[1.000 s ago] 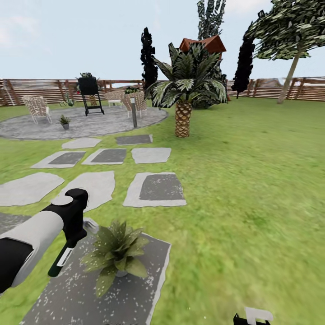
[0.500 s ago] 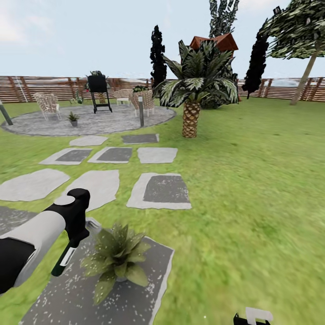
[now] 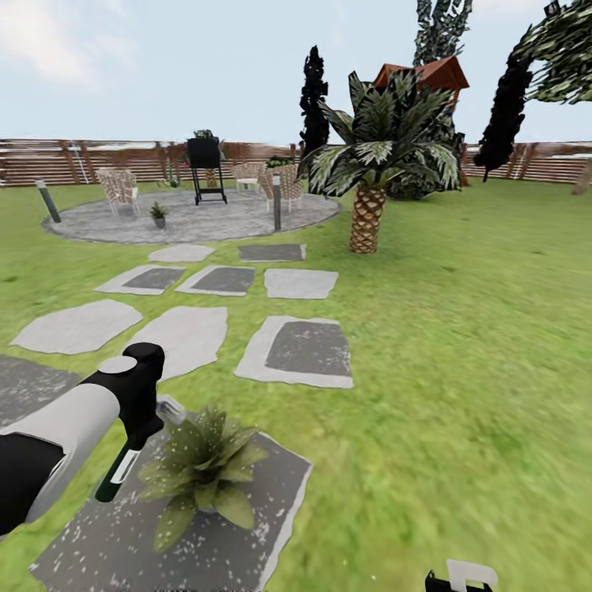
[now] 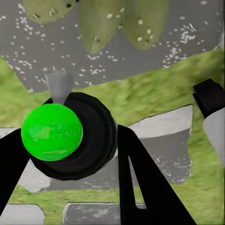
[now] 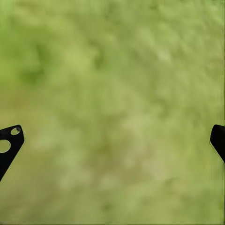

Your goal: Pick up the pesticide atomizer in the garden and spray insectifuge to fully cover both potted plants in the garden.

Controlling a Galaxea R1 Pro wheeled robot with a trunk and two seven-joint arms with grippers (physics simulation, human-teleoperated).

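My left gripper [image 3: 136, 429] is shut on the pesticide atomizer [image 3: 115, 475], a dark green bottle with a pale stripe, its grey head [image 3: 169, 409] pointing toward the near potted plant [image 3: 201, 474]. That plant stands on a white-speckled stepping stone [image 3: 247, 526] just right of the bottle. In the left wrist view the atomizer [image 4: 52, 132] sits between the black fingers [image 4: 143, 187], with speckled leaves [image 4: 105, 21] beyond its nozzle. A second potted plant [image 3: 158, 215] stands far off on the round patio [image 3: 205, 222]. My right gripper [image 5: 112, 140] hangs open over grass, and its tip [image 3: 460, 579] shows low at the right.
Grey stepping stones [image 3: 300, 352] lead over the lawn to the patio, where chairs [image 3: 119, 187], a black grill [image 3: 205, 168] and short posts [image 3: 277, 201] stand. A palm [image 3: 370, 181] rises right of the path. A brown slatted fence [image 3: 74, 163] closes the back.
The whole view has shifted right, so the camera has turned left. The left arm with the atomizer keeps its place in the picture, and the near plant sits slightly further left.
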